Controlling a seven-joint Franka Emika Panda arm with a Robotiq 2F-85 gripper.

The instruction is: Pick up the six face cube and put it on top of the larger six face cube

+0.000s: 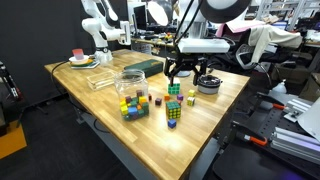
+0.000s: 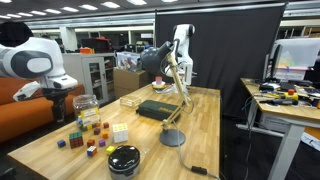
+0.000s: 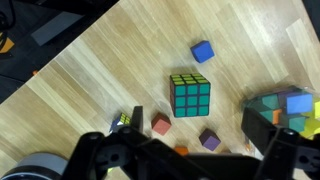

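Note:
The six face cube (image 3: 190, 95) has a black grid, and its top shows green tiles and one side yellow ones. It lies on the wooden table, centred just ahead of my gripper (image 3: 196, 121). The gripper's two fingers are spread wide with nothing between them. In an exterior view the gripper (image 1: 181, 72) hangs above the table over this cube (image 1: 173, 113). A glass jar holding small coloured blocks sits to the right, partly hidden behind my right finger. It shows in both exterior views (image 1: 175, 90) (image 2: 120, 132).
Loose small blocks lie round the cube: blue (image 3: 203, 51), red (image 3: 161, 124), purple (image 3: 209, 141). A tiny puzzle cube (image 3: 122, 120) sits by my left finger. The glass jar (image 1: 130, 80), a dark book (image 1: 140, 65) and a black round object (image 1: 208, 83) stand nearby. The table edge (image 3: 60, 70) runs diagonally at upper left.

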